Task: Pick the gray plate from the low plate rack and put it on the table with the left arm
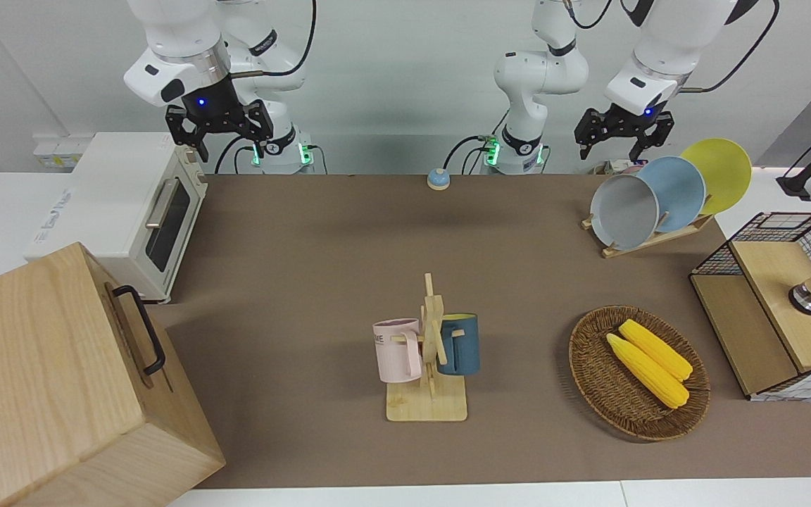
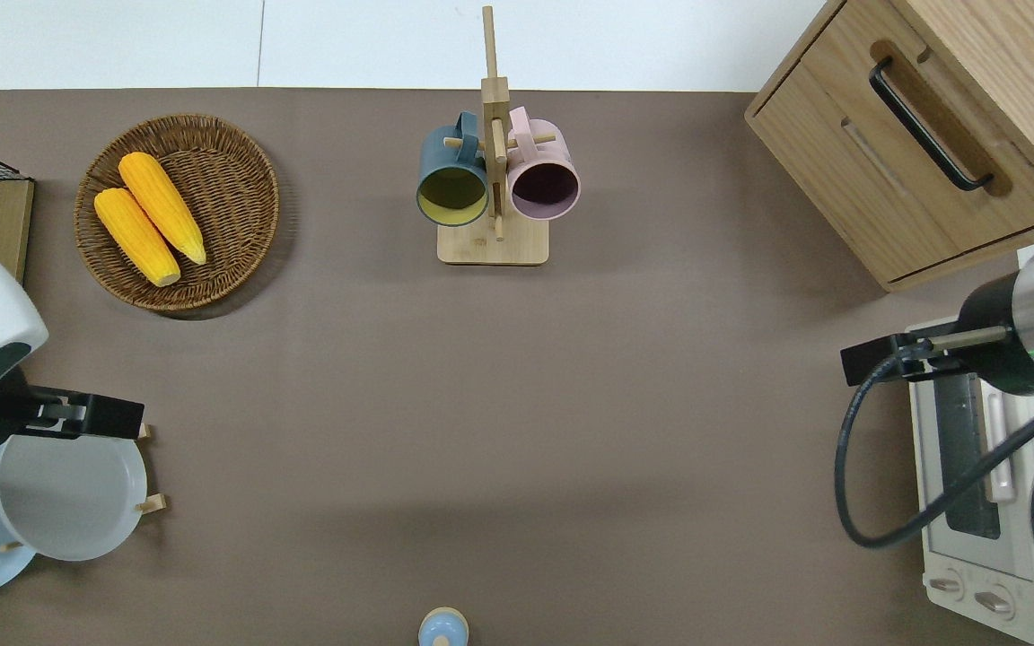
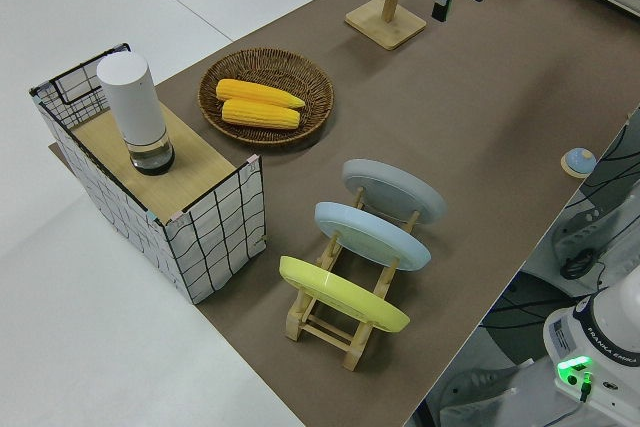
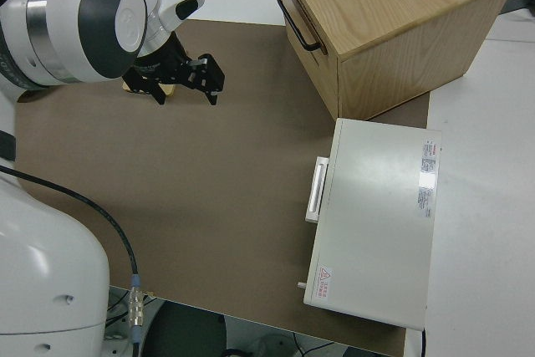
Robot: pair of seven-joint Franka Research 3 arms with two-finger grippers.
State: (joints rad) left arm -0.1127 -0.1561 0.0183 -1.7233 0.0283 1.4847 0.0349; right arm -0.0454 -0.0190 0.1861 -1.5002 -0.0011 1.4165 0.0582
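The gray plate stands tilted in the low plate rack, in the slot farthest from the robots. A sky-blue plate and a yellow plate stand in the slots nearer to the robots. The rack sits on the brown table at the left arm's end. My left gripper hangs open in the air over the gray plate's upper rim and holds nothing. My right gripper is open and parked.
A wicker basket with two corn cobs lies farther from the robots than the rack. A wire-sided shelf stands at the table's end beside it. A mug stand holds two mugs mid-table. A wooden cabinet and toaster oven occupy the right arm's end.
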